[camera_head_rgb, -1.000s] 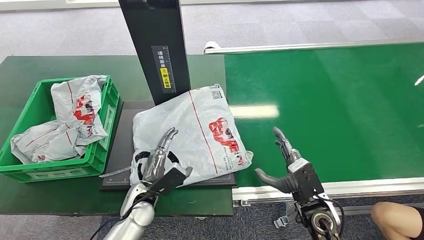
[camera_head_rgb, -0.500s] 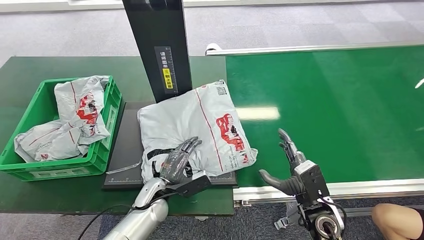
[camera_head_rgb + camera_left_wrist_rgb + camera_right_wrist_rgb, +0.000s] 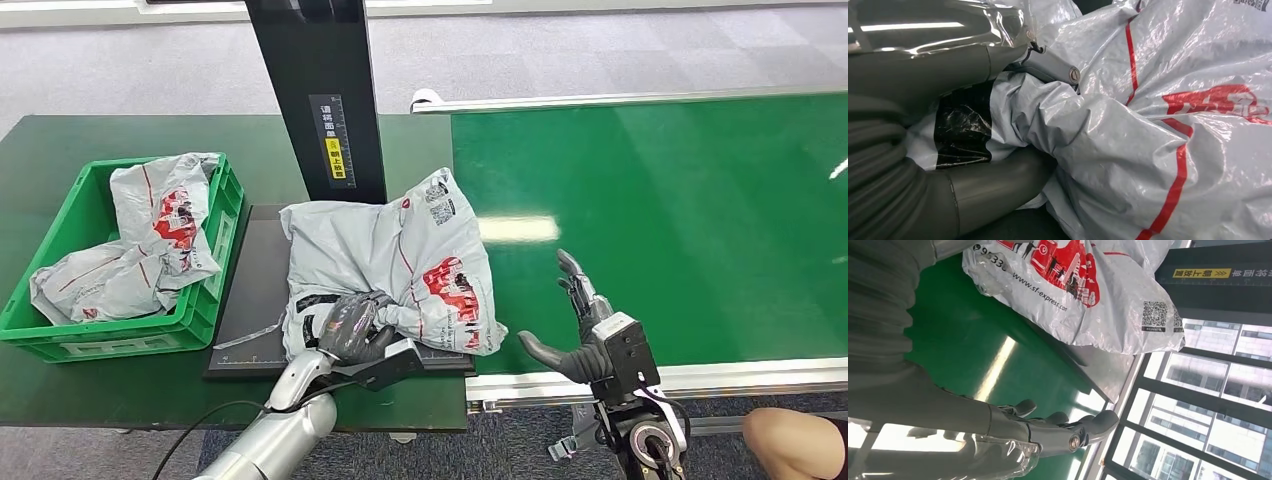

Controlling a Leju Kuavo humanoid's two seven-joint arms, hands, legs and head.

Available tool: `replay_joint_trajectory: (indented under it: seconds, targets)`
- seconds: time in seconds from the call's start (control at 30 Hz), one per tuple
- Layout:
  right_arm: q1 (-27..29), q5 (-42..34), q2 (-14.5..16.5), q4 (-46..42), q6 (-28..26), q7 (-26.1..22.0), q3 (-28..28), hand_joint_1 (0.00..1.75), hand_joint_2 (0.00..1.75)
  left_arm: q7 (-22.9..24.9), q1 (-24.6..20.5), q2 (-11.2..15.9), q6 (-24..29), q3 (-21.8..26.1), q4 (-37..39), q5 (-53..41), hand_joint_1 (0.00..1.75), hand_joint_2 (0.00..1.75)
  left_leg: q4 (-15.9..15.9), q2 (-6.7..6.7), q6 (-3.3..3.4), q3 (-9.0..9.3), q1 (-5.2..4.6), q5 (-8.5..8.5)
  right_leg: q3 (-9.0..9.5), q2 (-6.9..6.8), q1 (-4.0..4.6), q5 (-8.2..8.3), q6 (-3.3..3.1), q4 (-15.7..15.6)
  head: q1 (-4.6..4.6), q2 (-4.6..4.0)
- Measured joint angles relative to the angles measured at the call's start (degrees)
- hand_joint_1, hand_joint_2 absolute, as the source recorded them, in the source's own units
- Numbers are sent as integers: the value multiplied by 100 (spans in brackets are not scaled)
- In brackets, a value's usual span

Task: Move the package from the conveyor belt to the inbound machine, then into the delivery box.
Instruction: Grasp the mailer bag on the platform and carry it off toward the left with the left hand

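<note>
**Soft mailer bunched in left hand on the scanner plate**

Lying on the flat black plate of the inbound machine (image 3: 255, 290), at the foot of its dark upright column (image 3: 320, 90): the grey plastic courier package with red print (image 3: 400, 265), its right edge overhanging toward the glossy green conveyor belt (image 3: 650, 220). Crumpled and puckered near the front-left corner, where the left hand (image 3: 350, 328) grips it. Seen from the left wrist: fingers (image 3: 1048, 67) curled tight into a gathered fold of film, thumb underneath, plastic squeezed between them. Clamped, then, on the package itself.

Judged by the creasing: a thin, limp, slick polythene bag, light, with soft contents and no stiffness of its own. Likely to sag, swing and slide if lifted by one corner; film could slip through the fingers or stretch. Best held by a thick bunch of material, as now, or supported from below on the far side as well.

Right hand (image 3: 585, 330) raised above the near edge of the belt, just beside the package's right edge but not touching it; fingers apart and extended, thumb spread, holding nothing.

Further left on the dark green surface (image 3: 60, 140): a green plastic delivery crate (image 3: 205, 300) already holding similar grey mailers (image 3: 150, 225), well within reach for the final drop.
</note>
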Motion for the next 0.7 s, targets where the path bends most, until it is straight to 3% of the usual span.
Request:
replay_joint_trajectory:
  seconds: [0.27, 0.4, 0.57, 0.7]
  targets:
    - [-3, -17, 0, 0, -5, 1, 0, 0, 175, -22, -20, 7, 53, 1, 9, 14, 175, 175, 0, 0, 0, 1, 0, 0, 0, 0, 0, 0, 0, 0, 1, -1]
    - [44, -66, -1, -8, -56, 18, -3, 0, 175, -312, 129, 44, 621, 64, -181, 304, 175, 175, 0, 6, 0, -2, 0, 0, -9, 5, 0, 1, -1, 0, 0, -1]
    - [240, -115, -11, -89, -179, 39, -28, 0, 175, -557, 531, 247, 1183, 336, -1418, 811, 175, 175, 1, 6, -1, -29, 2, 1, -39, 6, 2, 1, -1, 1, -2, -1]
    - [455, -133, -13, -166, -345, -27, -88, 0, 175, -522, 651, 494, 1608, 610, -2692, 659, 175, 175, 1, 5, -1, -49, 2, 1, -58, 6, 4, 0, -1, 2, -1, 0]
